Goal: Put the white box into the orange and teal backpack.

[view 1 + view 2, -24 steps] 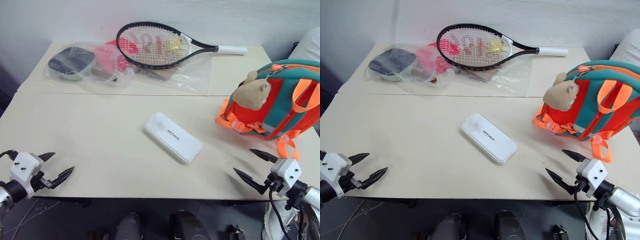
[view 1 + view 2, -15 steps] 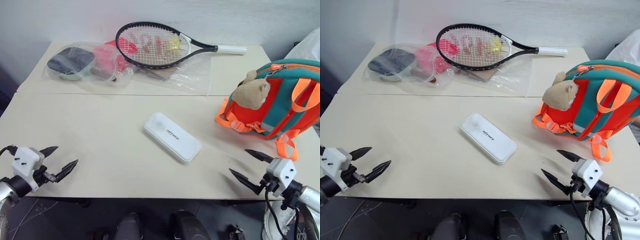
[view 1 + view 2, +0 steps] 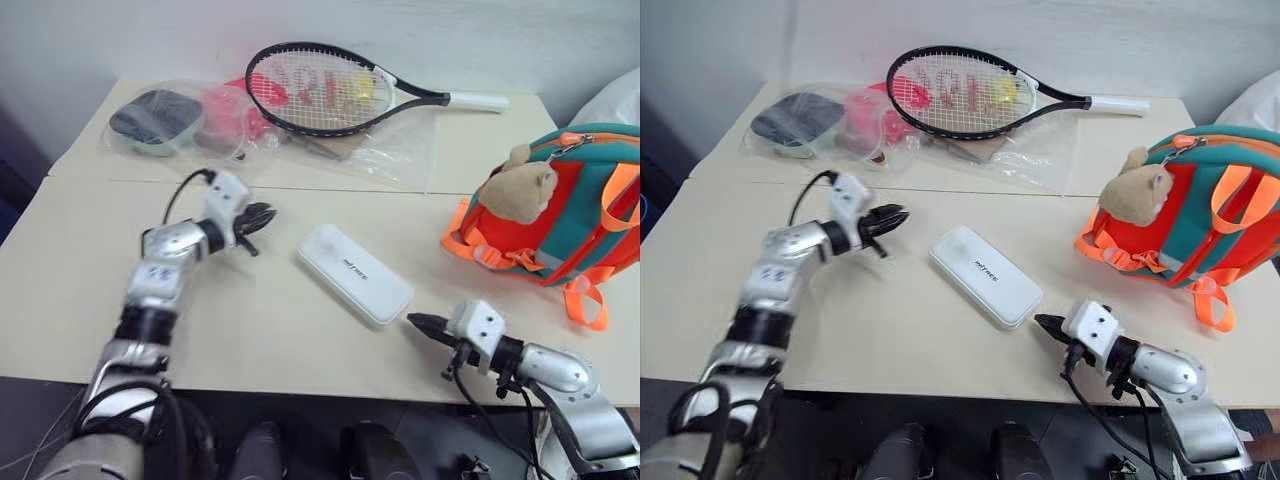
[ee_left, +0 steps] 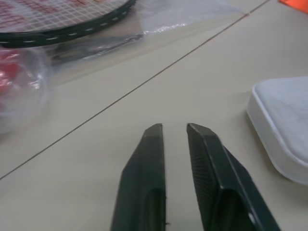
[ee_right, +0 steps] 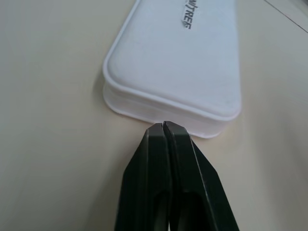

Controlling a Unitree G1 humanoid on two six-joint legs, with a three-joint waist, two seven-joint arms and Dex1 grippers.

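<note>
Nothing is packed yet: the white box (image 3: 355, 287) lies on the counter (image 3: 80, 250), left of the orange and teal backpack (image 3: 560, 225); left hand (image 3: 258, 216) and right hand (image 3: 420, 324), both pinched empty, flank the box

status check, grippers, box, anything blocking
Left gripper and right gripper shut, empty, flanking white box flat on table. Backpack right. Nothing between.

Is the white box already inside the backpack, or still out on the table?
Out. The white box lies flat on the table, apart from the backpack.
</note>
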